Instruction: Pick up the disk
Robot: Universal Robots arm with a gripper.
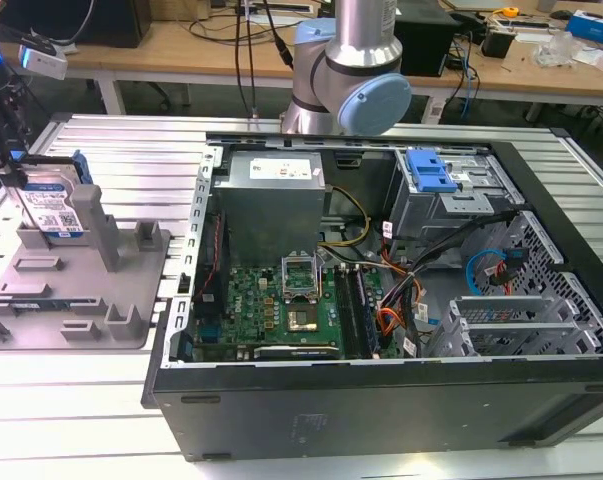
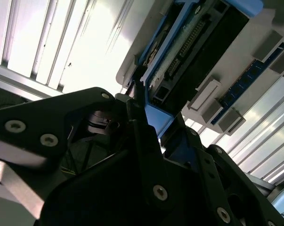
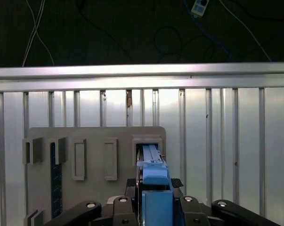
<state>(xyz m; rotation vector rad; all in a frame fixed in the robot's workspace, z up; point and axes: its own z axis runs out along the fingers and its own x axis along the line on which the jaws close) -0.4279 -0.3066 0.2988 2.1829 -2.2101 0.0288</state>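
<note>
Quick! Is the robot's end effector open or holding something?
End effector: closed on the disk.

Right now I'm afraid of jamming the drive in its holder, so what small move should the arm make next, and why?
Probably a short, straight lift. The gripper looks closed on the disk. The disk stands upright in the slot of the grey fixture, beside the post, so pulling along the slot should free it without binding.
</note>
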